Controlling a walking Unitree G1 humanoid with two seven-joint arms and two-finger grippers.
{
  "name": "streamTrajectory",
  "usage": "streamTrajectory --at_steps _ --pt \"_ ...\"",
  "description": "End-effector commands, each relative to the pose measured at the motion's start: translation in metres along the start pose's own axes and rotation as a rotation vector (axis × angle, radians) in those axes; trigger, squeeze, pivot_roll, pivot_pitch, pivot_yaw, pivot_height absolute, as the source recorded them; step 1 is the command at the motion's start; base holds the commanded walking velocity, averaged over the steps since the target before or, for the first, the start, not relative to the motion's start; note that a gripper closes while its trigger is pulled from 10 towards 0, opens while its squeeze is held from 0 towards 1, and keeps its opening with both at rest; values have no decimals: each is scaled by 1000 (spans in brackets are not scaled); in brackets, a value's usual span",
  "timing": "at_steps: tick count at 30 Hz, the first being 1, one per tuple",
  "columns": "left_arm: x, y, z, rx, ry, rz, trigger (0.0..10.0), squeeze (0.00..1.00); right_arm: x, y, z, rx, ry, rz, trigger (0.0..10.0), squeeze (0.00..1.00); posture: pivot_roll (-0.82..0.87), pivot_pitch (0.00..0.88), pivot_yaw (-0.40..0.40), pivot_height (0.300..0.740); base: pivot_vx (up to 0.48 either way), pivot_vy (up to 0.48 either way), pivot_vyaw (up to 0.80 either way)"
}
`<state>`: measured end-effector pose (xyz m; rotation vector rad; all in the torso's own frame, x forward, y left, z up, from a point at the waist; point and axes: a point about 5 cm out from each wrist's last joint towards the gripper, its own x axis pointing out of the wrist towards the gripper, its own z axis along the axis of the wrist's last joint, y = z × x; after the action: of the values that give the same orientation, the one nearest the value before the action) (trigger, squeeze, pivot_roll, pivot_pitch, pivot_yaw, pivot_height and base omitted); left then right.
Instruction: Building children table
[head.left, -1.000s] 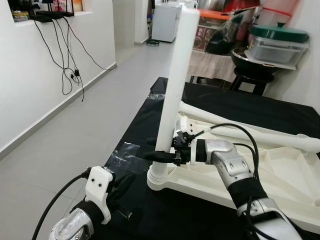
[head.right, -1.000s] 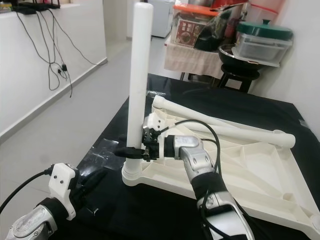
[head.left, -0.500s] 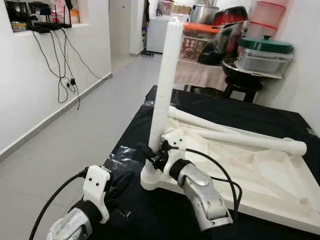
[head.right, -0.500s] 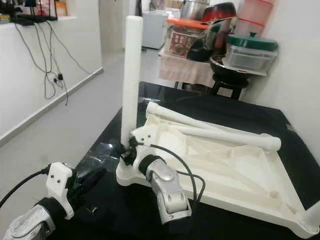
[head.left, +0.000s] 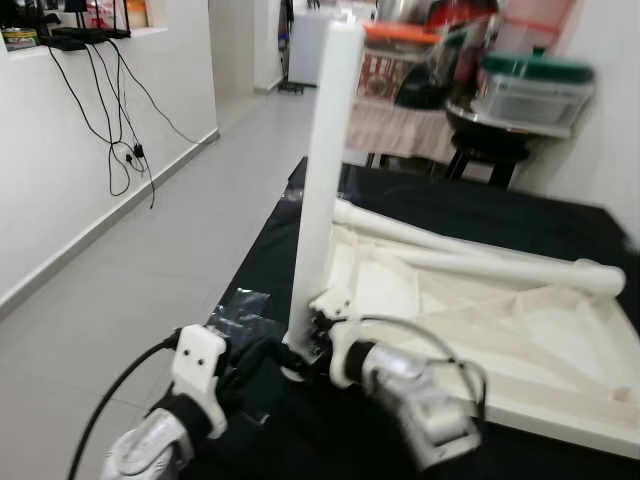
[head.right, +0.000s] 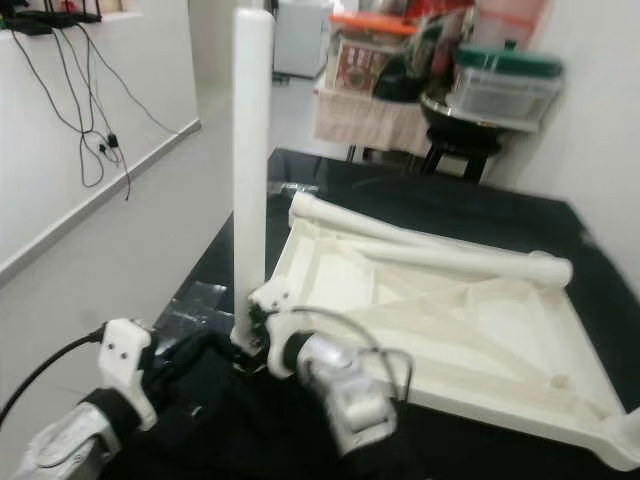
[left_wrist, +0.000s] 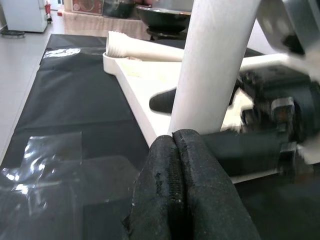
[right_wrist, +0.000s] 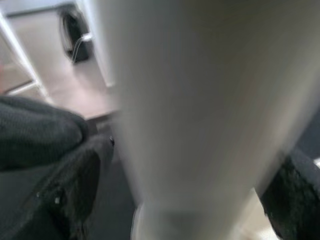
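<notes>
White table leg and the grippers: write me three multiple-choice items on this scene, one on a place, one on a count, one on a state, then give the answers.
1. Where does the upright table leg stand?
A. At the near left corner of the upturned tabletop
B. On the grey floor
C. On the black stool

2. How many loose white legs lie across the tabletop?
A. None
B. Two
C. Five

3. How is the right gripper set?
A. Hanging idle over the floor
B. Gripping a cable
C. Fingers either side of the upright leg's base

Answers:
1. A, since the eye views show it rising from that corner socket.
2. B, since two long tubes lie side by side there.
3. C, since the right wrist view shows a black finger on each side of the leg, with the shut left gripper just in front of it.
</notes>
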<state>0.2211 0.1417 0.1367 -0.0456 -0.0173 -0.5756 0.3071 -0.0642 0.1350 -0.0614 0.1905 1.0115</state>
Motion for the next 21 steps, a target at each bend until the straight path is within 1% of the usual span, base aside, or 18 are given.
streamTrajectory --at_steps 1,2,3,4,5,9,12,13,15,16,17,21 --pt "1 -3 -6 -19 22 -3 10000 0 0 -3 14 -41 -66 106 10000 1000 102 0 -119 740 0 0 0" --pt "2 -2 -7 -20 23 -4 10000 0 -2 -10 20 -57 -81 155 10000 776 104 0 -118 740 0 0 0" --pt "2 -2 -7 -20 23 -4 10000 0 -5 -17 29 -71 -101 207 10000 133 106 0 -118 740 0 0 0" --pt "2 -2 -8 -21 24 -4 10000 0 -8 -25 36 -82 -106 246 10000 0 110 0 -121 740 0 0 0" --pt "2 -2 -8 -21 24 -4 10000 0 -8 -25 36 -82 -106 246 10000 0 110 0 -121 740 0 0 0" --pt "3 -2 -9 -22 27 -2 10000 0 -15 -42 47 -106 -67 329 10000 0 117 0 -124 740 0 0 0" --pt "3 -1 -10 -22 27 -1 10000 0 -17 -46 48 -98 -53 349 10000 0 118 0 -125 740 0 0 0" --pt "3 -1 -10 -22 28 -1 10000 0 -18 -49 48 -86 -39 371 9765 0 120 0 -125 740 0 0 0" --pt "4 -1 -10 -22 28 0 10000 0 -19 -50 48 -82 -29 395 9686 0 120 0 -125 740 0 0 0" --pt "4 -1 -10 -22 28 0 10000 0 -21 -52 48 -71 -25 418 0 0 121 0 -125 740 0 0 0" --pt "4 -1 -11 -22 27 1 10000 0 -21 -54 49 -67 -28 442 0 0 120 0 -124 740 0 0 0" --pt "4 -1 -11 -22 27 1 10000 0 -22 -55 49 -66 -33 454 0 0 120 0 -124 740 0 0 0"
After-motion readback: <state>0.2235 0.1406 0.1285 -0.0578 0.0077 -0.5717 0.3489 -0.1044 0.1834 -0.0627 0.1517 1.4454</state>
